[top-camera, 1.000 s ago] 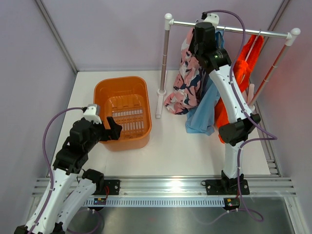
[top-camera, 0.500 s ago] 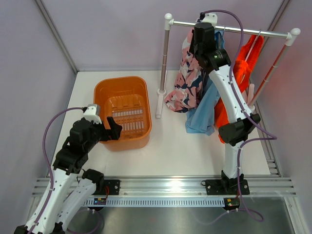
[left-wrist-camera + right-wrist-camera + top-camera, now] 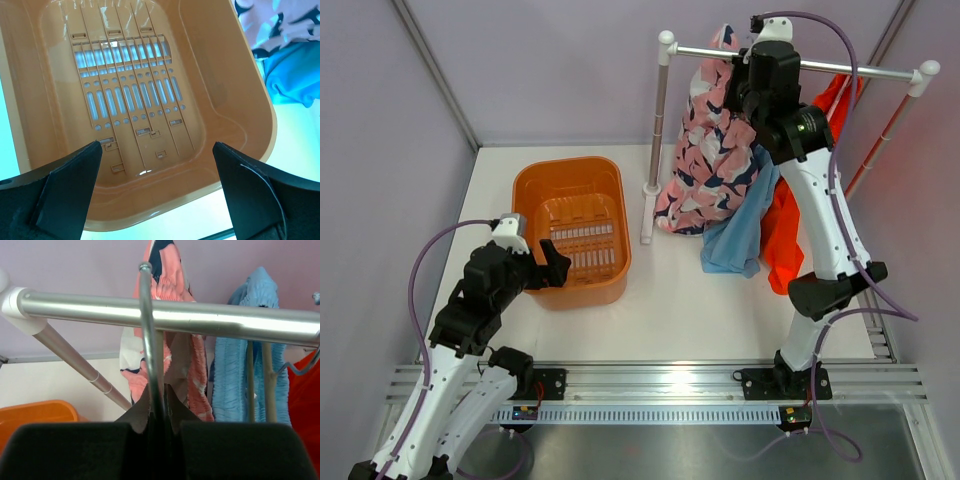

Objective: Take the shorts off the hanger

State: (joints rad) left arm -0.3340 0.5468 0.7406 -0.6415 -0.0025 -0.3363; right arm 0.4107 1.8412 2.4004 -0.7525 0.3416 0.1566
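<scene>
Pink shorts (image 3: 715, 160), hanger (image 3: 145, 285) higher over rail (image 3: 225, 320)

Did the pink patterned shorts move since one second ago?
Yes. The top of the pink shorts has risen above the rail and shifted right, away from the post; the right claw is shut on the hanger.

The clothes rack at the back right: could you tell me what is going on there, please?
The right gripper is shut on the hook of the hanger carrying the pink patterned shorts, and that hook sits over the rail. The light blue shorts and orange shorts hang beside it. The left gripper hovers open over the orange basket, which holds nothing.
</scene>
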